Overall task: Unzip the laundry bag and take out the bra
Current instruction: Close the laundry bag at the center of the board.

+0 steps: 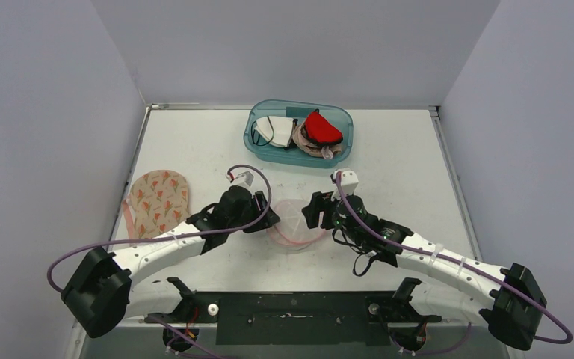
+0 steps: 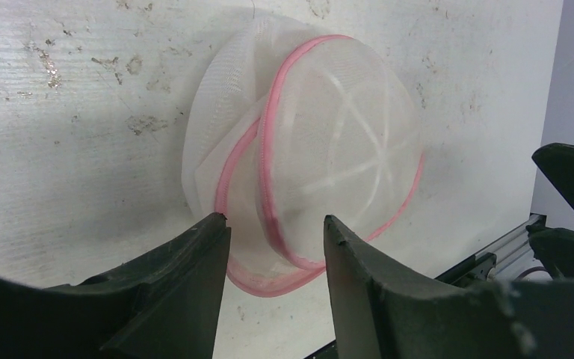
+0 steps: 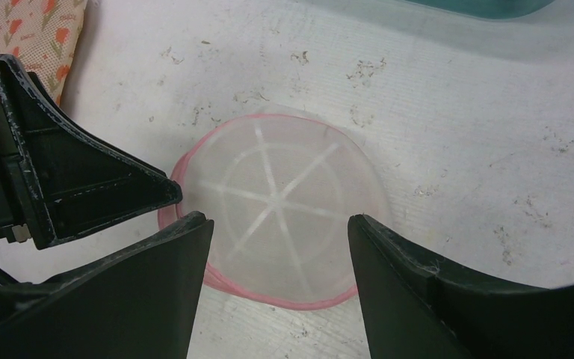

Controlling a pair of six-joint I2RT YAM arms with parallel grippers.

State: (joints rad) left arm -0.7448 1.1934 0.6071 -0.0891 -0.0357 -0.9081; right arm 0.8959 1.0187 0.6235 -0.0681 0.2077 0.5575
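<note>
Left tool point(image 2: 276, 224) half parted, right tool point(image 3: 278, 224) wider, both empty, flanking laundry bag point(image 1: 296, 224) on bench point(image 1: 194, 142). Unzipping step, likely. Next: steady pink rim point(image 2: 269, 134), locate unseen zip pull.

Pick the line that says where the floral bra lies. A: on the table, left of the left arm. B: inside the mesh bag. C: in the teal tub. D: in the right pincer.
A: the floral bra lies flat on the table, just left of the left arm.

even, soft light; faint shadows
</note>
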